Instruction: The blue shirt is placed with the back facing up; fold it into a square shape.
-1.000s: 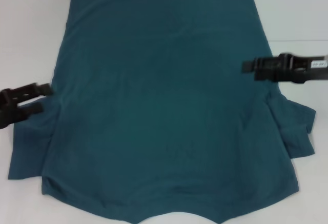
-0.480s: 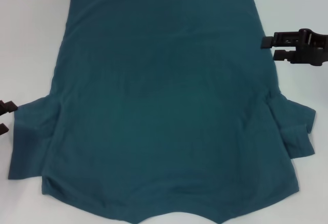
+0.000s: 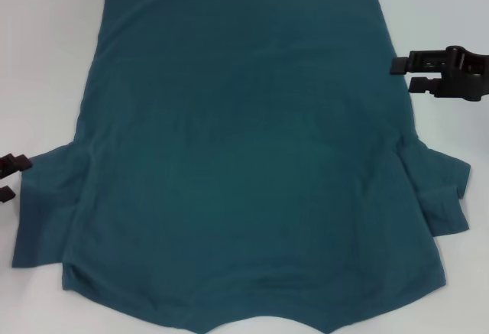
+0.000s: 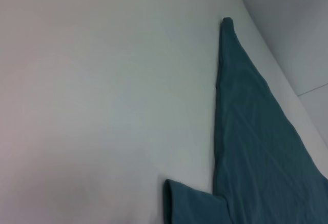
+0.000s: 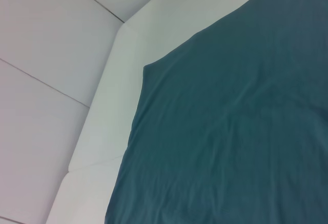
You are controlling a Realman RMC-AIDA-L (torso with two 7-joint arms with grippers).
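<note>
- Two grippers flank the shirt (image 3: 244, 158), which lies spread flat on the white table (image 3: 46, 43), plain side up, hem at the far edge and collar end nearest the robot.
- Both sleeves stick out to the sides near the robot; nothing looks folded yet, so the task seems to be at its start.
- Right gripper (image 3: 403, 73) hangs just off the shirt's right edge, about midway up the body, fingers parted by a narrow gap and holding nothing.
- Left gripper (image 3: 9, 178) shows only its fingertips at the frame's left border, just beside the left sleeve, spread apart and empty.
- Standing level with opposite sides probably suits a fold of the side panels and sleeves inward toward the middle.
- Left wrist view shows the shirt's long side edge and a sleeve against bare table; right wrist view shows a far corner of the cloth lying smooth.
- Neither gripper touches the fabric; each sits outside its edge.
</note>
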